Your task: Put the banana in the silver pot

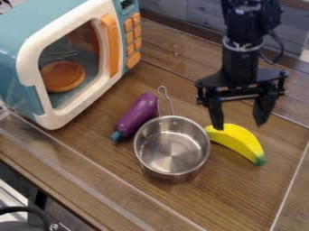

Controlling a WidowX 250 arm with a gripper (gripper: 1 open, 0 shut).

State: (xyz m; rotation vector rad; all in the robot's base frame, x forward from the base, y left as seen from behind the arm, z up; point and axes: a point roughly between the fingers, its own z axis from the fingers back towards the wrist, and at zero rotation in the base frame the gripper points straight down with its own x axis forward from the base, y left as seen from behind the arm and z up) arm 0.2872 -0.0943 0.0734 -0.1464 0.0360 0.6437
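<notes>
Banana beside the pot, wide-open gripper above

The yellow banana [238, 143] lies on the wooden counter [126, 185], just right of the silver pot [172, 149], its greenish tip toward the near right. Over its far end hangs the black gripper [240, 108], fingers spread wide apart, with nothing between them; whether a fingertip touches the banana I cannot tell. The pot stands upright, nothing inside, its wire handle [165, 97] pointing to the far side. Left of the pot lies a purple eggplant [139, 115], its green stem end toward the near left. At the far left stands a teal-and-white toy microwave [75, 54], an orange round thing [61, 76] inside.
</notes>
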